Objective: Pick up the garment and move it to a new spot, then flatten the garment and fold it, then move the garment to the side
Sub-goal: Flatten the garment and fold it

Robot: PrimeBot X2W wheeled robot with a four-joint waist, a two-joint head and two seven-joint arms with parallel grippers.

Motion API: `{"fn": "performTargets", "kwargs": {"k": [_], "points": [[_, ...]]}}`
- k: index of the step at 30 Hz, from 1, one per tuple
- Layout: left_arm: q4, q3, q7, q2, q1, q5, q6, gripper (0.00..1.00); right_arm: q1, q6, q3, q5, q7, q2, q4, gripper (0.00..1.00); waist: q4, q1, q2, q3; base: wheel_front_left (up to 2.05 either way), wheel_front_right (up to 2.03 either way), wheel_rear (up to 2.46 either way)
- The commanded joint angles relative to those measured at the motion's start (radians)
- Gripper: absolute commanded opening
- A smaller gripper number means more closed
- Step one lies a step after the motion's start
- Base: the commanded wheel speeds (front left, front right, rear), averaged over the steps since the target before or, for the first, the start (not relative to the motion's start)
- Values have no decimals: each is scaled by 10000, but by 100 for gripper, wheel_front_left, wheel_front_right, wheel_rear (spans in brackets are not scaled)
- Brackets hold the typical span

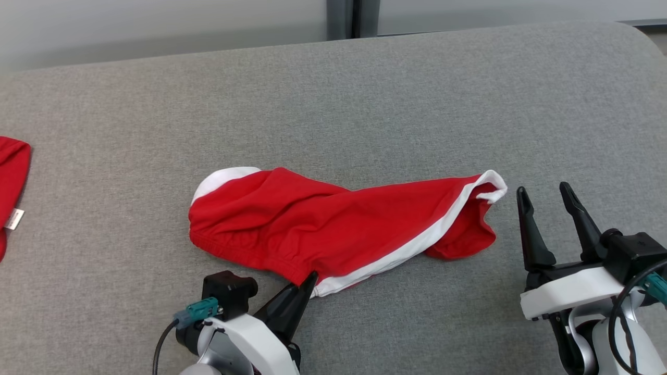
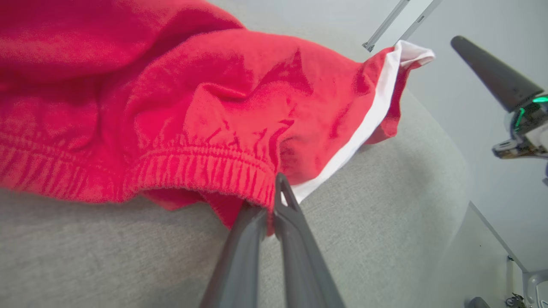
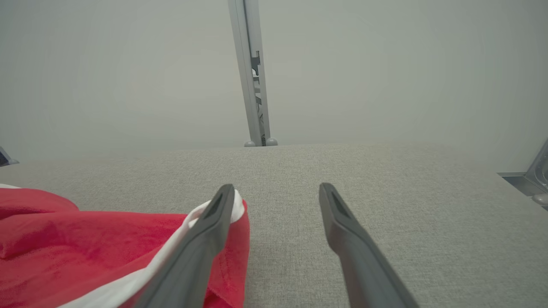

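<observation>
Red garment [image 1: 333, 229] with white trim, crumpled lengthwise across the middle of the grey table [image 1: 417, 94], waistband toward the robot's left, one leg hem toward its right. Clamped on the near end of the elastic waistband by the left gripper [image 1: 311, 276], jaws together with a fold of red fabric pinched between them (plainest in the left wrist view). Not lifted clear yet, to judge by the head view: resting on the table along most of its length.

Right gripper [image 1: 543, 188] held with jaws wide apart and empty, just beside the leg hem at the garment's right end. Contact of its inner finger with the white edge: cannot tell from its wrist view. Far off at the table's left edge, part of a second cloth [image 1: 10, 198], also red, well apart and no business of this step.

Judged as the first step, the pick-up, with one grasp made and the other wanting. Next, probably: carry the pinched waistband up and to the left with the left gripper alone, the right gripper staying open and still. Calls for a firm hold at the waistband, against fabric slipping out, and for arms kept apart to avoid bunching
</observation>
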Motion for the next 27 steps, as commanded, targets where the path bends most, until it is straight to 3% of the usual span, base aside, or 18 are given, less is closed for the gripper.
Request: {"fn": "performTargets", "kwargs": {"k": [1,10,14,19,27], "points": [[-561,-30,92,227,-159,134,-12,0,-65,23,-66,-14,-53,-47,48,100,95,0,0,-51,0,0,0],[-3284,268,774,1250,-30,337,370,0,-136,23,-129,119,-91,-47,66,100,269,0,0,-148,0,0,0],[-3803,697,945,1630,-307,339,605,0,-173,23,-113,237,-117,-48,43,100,285,0,0,-48,0,0,0],[-3199,1258,1053,1750,-847,15,593,0,-346,23,-13,344,-161,-53,87,100,101,0,0,173,0,0,0],[-834,1671,1054,1490,-2293,-360,236,0,-573,23,127,443,-236,-54,241,100,-302,0,0,534,0,0,0]]}}
